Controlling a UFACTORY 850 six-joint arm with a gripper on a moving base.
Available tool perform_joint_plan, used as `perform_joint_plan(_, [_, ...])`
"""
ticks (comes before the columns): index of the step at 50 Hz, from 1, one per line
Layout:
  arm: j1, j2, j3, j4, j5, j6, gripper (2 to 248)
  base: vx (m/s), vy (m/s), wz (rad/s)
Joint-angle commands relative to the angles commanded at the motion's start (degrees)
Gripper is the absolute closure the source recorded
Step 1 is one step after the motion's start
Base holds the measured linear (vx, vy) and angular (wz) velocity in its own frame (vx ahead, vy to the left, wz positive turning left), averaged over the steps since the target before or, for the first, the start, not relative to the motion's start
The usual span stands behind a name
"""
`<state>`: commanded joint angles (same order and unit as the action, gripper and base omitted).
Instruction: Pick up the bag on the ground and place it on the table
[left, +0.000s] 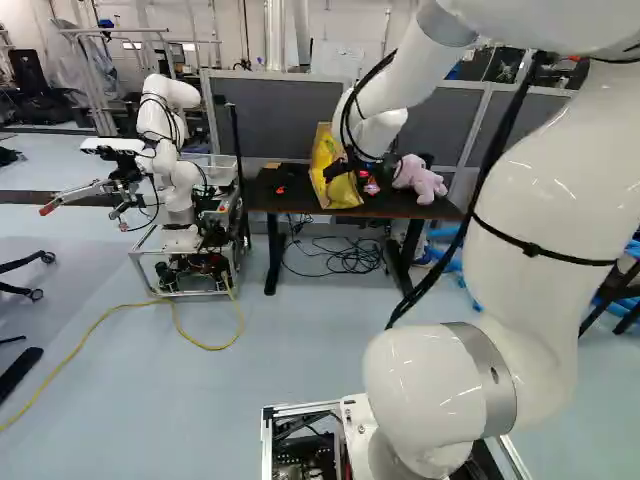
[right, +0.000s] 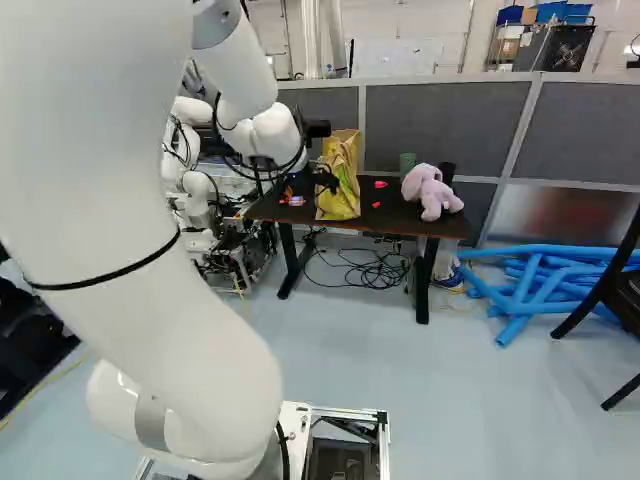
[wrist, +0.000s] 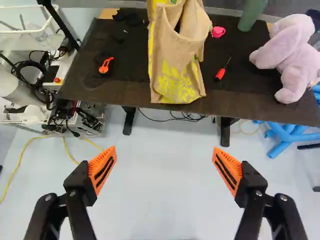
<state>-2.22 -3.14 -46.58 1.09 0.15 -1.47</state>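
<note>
And there's our bag (wrist: 177, 65) upright at the front edge of the table (wrist: 120, 87), our gripper (wrist: 164, 160) wide open, holding nothing, so placing looks done and we just back away clear

Tan bag (wrist: 167, 52) with yellow leafy print, dark brown table (wrist: 120, 92), pink plush toy (wrist: 292, 52)

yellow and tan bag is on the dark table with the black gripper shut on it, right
Not quite: the wrist view shows the black gripper open, its orange pads apart, not shut on the yellow and tan bag. The bag does stand on the dark table.
</note>
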Motion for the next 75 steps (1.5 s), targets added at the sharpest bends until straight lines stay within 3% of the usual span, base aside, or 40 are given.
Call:
perform_joint_plan(37, [1.13, 9.71, 21.09, -0.55, 25.29, 0.74, 3, 0.0, 0.0, 0.0])
perform_joint_plan(75, [1.87, 16.09, 34.96, -0.92, 41.91, 1.23, 3, 0.0, 0.0, 0.0])
